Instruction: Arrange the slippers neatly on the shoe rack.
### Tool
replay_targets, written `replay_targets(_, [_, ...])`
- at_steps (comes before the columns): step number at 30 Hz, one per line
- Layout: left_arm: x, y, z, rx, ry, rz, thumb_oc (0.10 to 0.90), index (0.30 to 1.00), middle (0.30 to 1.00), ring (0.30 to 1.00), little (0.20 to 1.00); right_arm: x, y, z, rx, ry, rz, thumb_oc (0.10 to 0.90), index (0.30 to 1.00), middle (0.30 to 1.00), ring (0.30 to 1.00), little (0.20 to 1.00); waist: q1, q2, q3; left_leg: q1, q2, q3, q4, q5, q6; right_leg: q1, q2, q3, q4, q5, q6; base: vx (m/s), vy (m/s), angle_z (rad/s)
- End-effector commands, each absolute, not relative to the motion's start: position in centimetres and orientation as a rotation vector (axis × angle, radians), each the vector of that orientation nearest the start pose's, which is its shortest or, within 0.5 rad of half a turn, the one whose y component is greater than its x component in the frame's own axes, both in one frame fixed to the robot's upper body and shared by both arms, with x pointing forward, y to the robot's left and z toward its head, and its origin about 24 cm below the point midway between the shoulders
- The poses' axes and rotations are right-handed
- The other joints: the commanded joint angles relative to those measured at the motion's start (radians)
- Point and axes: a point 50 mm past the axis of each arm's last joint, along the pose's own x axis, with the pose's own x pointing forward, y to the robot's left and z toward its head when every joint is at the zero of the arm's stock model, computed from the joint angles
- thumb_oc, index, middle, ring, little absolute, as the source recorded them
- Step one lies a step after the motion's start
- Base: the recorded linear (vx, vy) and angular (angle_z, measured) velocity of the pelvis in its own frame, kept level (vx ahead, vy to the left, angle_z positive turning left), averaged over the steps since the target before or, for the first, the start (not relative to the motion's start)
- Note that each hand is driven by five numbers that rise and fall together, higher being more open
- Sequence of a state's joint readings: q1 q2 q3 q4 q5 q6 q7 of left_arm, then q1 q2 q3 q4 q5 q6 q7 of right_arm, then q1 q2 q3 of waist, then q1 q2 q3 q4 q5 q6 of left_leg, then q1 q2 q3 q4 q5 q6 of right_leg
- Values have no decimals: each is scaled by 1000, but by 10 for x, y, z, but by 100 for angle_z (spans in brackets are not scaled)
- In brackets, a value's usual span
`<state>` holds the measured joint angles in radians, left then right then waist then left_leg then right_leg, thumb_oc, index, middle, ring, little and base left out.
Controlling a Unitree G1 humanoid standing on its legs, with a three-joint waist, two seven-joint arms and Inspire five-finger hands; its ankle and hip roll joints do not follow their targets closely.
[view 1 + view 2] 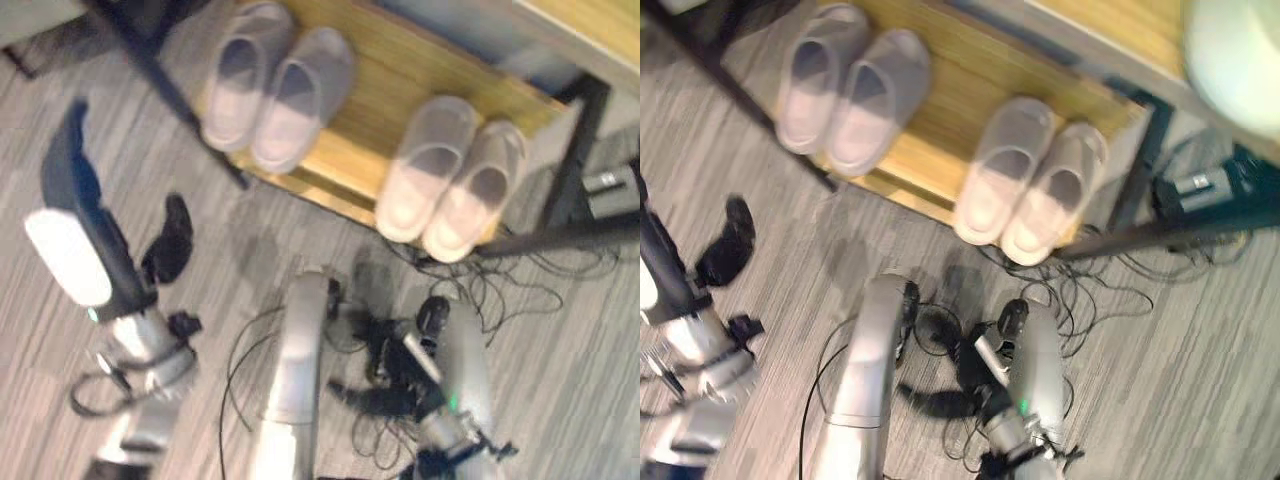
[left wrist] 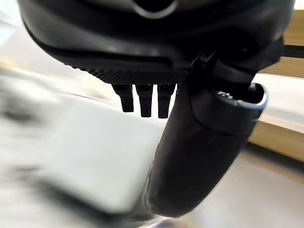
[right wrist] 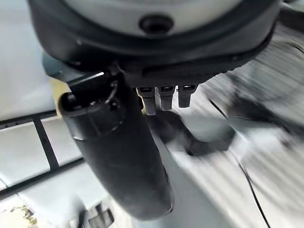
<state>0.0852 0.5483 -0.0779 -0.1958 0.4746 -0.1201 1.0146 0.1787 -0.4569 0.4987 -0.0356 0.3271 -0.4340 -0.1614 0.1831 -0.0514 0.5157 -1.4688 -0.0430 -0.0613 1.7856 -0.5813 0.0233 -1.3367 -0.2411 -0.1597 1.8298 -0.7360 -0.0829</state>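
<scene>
Two pairs of slippers lie on the wooden shelf (image 1: 400,70) of the shoe rack. The greyish-lilac pair (image 1: 275,90) lies at the shelf's left, side by side. The pale cream pair (image 1: 450,180) lies at the right, its heels slightly over the front edge. My left hand (image 1: 170,245) hangs over the carpet in front of the rack's left end, fingers relaxed, holding nothing. Lower down, my right hand (image 1: 385,380) is near the floor in front of the cream pair, also empty. In both wrist views the left hand's thumb (image 2: 204,152) and the right hand's thumb (image 3: 118,156) stand free.
Black frame bars of the rack cross at the left (image 1: 160,75) and right (image 1: 575,150). Thin cables (image 1: 510,290) tangle on the grey striped carpet below the cream pair. A dark box (image 1: 612,185) sits right of the rack.
</scene>
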Motion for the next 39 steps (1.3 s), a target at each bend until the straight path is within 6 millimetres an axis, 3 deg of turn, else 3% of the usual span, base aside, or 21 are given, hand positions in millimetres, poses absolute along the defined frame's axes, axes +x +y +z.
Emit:
replay_targets(1, [222, 203, 161, 707, -1011, 637, 800, 900, 900, 900, 900, 238, -149, 51, 3, -235, 184, 800, 900, 900, 900, 900, -19, -8, -123, -100, -20, -98, -94, 151, 58, -89, -31, 27, -150, 208, 6, -23, 18, 32])
replay_targets(5, [230, 210, 137, 788, -909, 638, 800, 900, 900, 900, 900, 239, -146, 39, -78, -208, 166, 800, 900, 900, 900, 900, -26, -26, -161, 26, 2, -123, -251, 195, 46, 49, -24, -29, -322, 247, 20, -39, -25, 3])
replay_targets(6, [240, 214, 100, 796, -724, 611, 800, 900, 900, 900, 900, 245, -135, 25, -183, -175, 203, 800, 900, 900, 900, 900, -25, -46, -169, 143, 24, -125, -374, 217, 39, 164, -15, -62, -463, 284, 33, -68, -33, 4])
replay_targets(7, [240, 214, 100, 795, -727, 612, 800, 900, 900, 900, 900, 246, -134, 25, -184, -178, 202, 800, 900, 900, 900, 900, -24, -44, -162, 152, 24, -126, -383, 224, 39, 174, -14, -66, -473, 290, 32, -85, -102, 6])
replay_targets(8, [242, 216, 54, 673, -434, 626, 800, 900, 900, 900, 900, 241, -114, 9, -221, -111, 324, 800, 900, 900, 900, 900, -12, -68, -159, 276, 36, -126, -512, 247, 27, 303, -2, -94, -627, 329, 46, -51, -91, 6])
replay_targets(11, [233, 230, -8, 779, -118, 605, 800, 900, 900, 900, 900, 224, -90, -45, -478, 67, 527, 800, 900, 900, 900, 900, 2, -86, -173, 465, 38, -123, -724, 303, 5, 493, 21, -137, -854, 391, 73, 18, -83, 6])
replay_targets(12, [233, 230, -9, 778, -117, 606, 800, 900, 900, 900, 900, 223, -90, -46, -479, 66, 528, 800, 900, 900, 900, 900, 0, -85, -167, 478, 39, -125, -736, 308, 4, 507, 23, -140, -867, 397, 73, 110, -46, 9])
replay_targets(15, [203, 253, -71, 745, 317, 617, 800, 900, 900, 900, 900, 193, -104, -95, -674, 286, 627, 800, 900, 900, 900, 900, -2, -96, -226, 786, 32, -99, -1124, 428, -35, 815, 24, -212, -1207, 534, 134, 173, 7, 33])
replay_targets(16, [203, 253, -71, 744, 318, 617, 800, 900, 900, 900, 900, 193, -104, -95, -674, 286, 627, 800, 900, 900, 900, 900, -3, -96, -217, 805, 31, -100, -1142, 437, -35, 833, 25, -216, -1221, 541, 135, 183, 6, 44])
replay_targets(17, [191, 260, -87, 778, 461, 582, 800, 900, 900, 900, 900, 179, -119, -104, -627, 366, 574, 800, 900, 900, 900, 900, -25, -89, -239, 892, 41, -24, -1255, 494, -66, 980, -9, -290, -1359, 602, 163, 98, -15, 38])
replay_targets(18, [191, 259, -87, 778, 462, 581, 800, 900, 900, 900, 900, 178, -119, -104, -627, 366, 573, 800, 900, 900, 900, 900, -28, -87, -235, 901, 38, -27, -1262, 498, -66, 992, -8, -296, -1369, 606, 164, 206, 99, 87])
replay_targets(19, [177, 266, -99, 791, 589, 572, 800, 900, 900, 900, 900, 174, -127, -109, -561, 434, 499, 800, 900, 900, 900, 900, -82, -88, -259, 1003, 147, 145, -1302, 513, -76, 1119, -29, -354, -1517, 669, 193, 157, 218, 130])
replay_targets(23, [149, 280, -110, 788, 702, 589, 800, 900, 900, 900, 900, 166, -129, -112, -580, 462, 546, 800, 900, 900, 900, 900, -26, -109, -285, 1174, 202, -13, -1525, 555, -148, 1259, -14, -322, -1683, 722, 227, 239, 319, 36])
replay_targets(24, [125, 284, -124, 765, 854, 540, 800, 900, 900, 900, 900, 165, -139, -117, -618, 490, 496, 800, 900, 900, 900, 900, -30, -105, -329, 1244, 206, -74, -1658, 607, -153, 1297, -33, -294, -1732, 791, 248, 200, 488, -65])
replay_targets(29, [124, 267, -132, 824, 865, 405, 800, 900, 900, 900, 900, 211, -151, -91, -585, 383, 277, 800, 900, 900, 900, 900, -71, -71, -375, 1337, 119, -7, -1717, 586, -111, 1336, -110, -232, -1754, 945, 285, 155, 457, -16])
replay_targets(30, [132, 268, -130, 806, 857, 384, 800, 900, 900, 900, 900, 229, -166, -79, -575, 344, 155, 800, 900, 900, 900, 900, -117, -50, -392, 1362, 91, -8, -1738, 587, -90, 1309, -68, -65, -1751, 992, 270, 128, 283, -38])
replay_targets(31, [128, 280, -126, 786, 861, 417, 800, 900, 900, 900, 900, 314, -236, 87, -608, -160, -16, 800, 900, 900, 900, 900, -147, -54, -416, 1383, 93, -1, -1757, 593, -92, 1293, -33, 5, -1754, 987, 273, 126, 284, -29])
replay_targets(32, [128, 280, -126, 786, 861, 416, 800, 900, 900, 900, 900, 313, -237, 87, -609, -159, -17, 800, 900, 900, 900, 900, -147, -54, -417, 1381, 92, -1, -1758, 595, -91, 1291, -34, 4, -1754, 988, 273, 69, 167, 25])
replay_targets(33, [126, 283, -124, 778, 836, 461, 800, 900, 900, 900, 900, 258, -225, 40, -534, -76, 25, 800, 900, 900, 900, 900, -179, -36, -416, 1417, 96, 31, -1774, 592, -80, 1275, 8, 42, -1719, 950, 266, 15, 177, 27])
replay_targets(35, [116, 297, -124, 769, 900, 518, 800, 900, 900, 900, 900, 205, -204, 50, -551, -169, 185, 800, 900, 900, 900, 900, -228, -5, -409, 1463, 90, 83, -1793, 582, -58, 1226, 55, 17, -1647, 889, 252, -4, 277, -29])
replay_targets(39, [95, 289, -134, 774, 981, 444, 800, 900, 900, 900, 900, 188, -199, 64, -651, -236, 311, 800, 900, 900, 900, 900, -233, 23, -413, 1519, 85, 141, -1838, 590, -59, 1220, 125, -57, -1662, 806, 243, 21, 87, -130])
